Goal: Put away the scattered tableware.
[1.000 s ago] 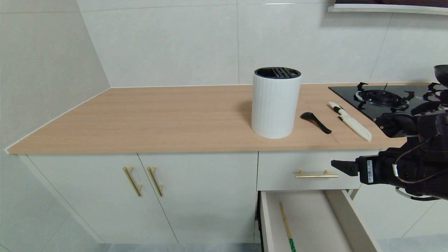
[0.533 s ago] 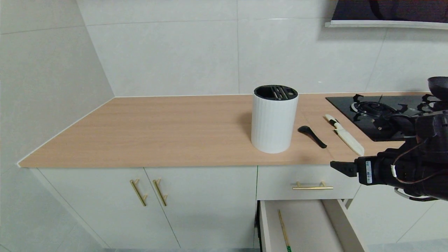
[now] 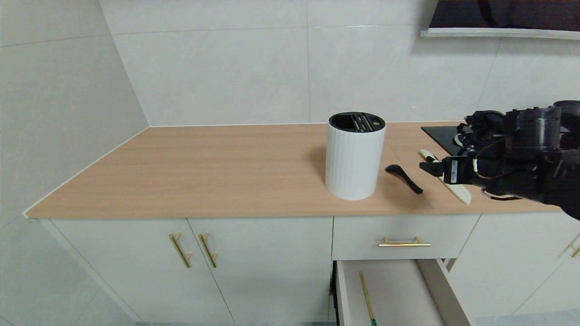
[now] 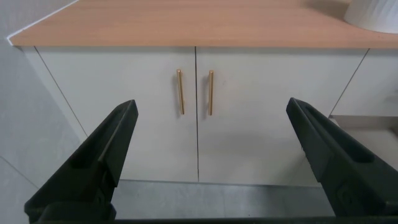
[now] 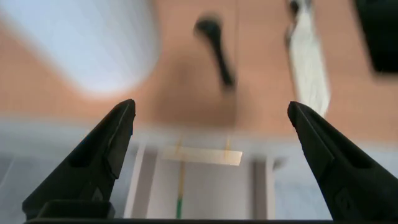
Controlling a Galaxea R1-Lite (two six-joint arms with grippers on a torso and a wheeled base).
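Right hand [image 3: 426,166] is open, fingers [image 5: 106,155] spread wide and holding nothing. It hovers over the table [image 3: 226,172] at the front edge, toward the right end.

Left hand [image 4: 209,106] is also open and empty. It sits low in front of the cabinet doors [image 4: 186,124], under the table's left part and well apart from the tableware. Right arm is clearly the nearer one.

Out from the right hand:
- Spoon [image 3: 404,176] is black and lies flat just beside the hand, on the holder's side. In the right wrist view the spoon [image 5: 217,53] sits ahead of the hand, within the gap between the fingers.
- Spoon's long axis is diagonal: bowl toward the back and the holder, handle end toward the front edge.
- Knife [image 3: 460,194] is partly behind the hand in the head view. Its dark-and-white handle points back toward the stove [image 3: 442,133] and its pale blade tip toward the front edge. Axis runs roughly parallel to the spoon's.
- In the right wrist view the knife [image 5: 308,59] lines up nearer one finger.
- White holder [image 3: 355,158] stands upright near the front edge, just past the spoon's bowl, slots facing up.
- Drawer [image 3: 398,290] is open below the front edge, with a chopstick [image 3: 366,292] inside.

My read: the spoon is the next pick, and the jaws should close across its handle, square to that diagonal.
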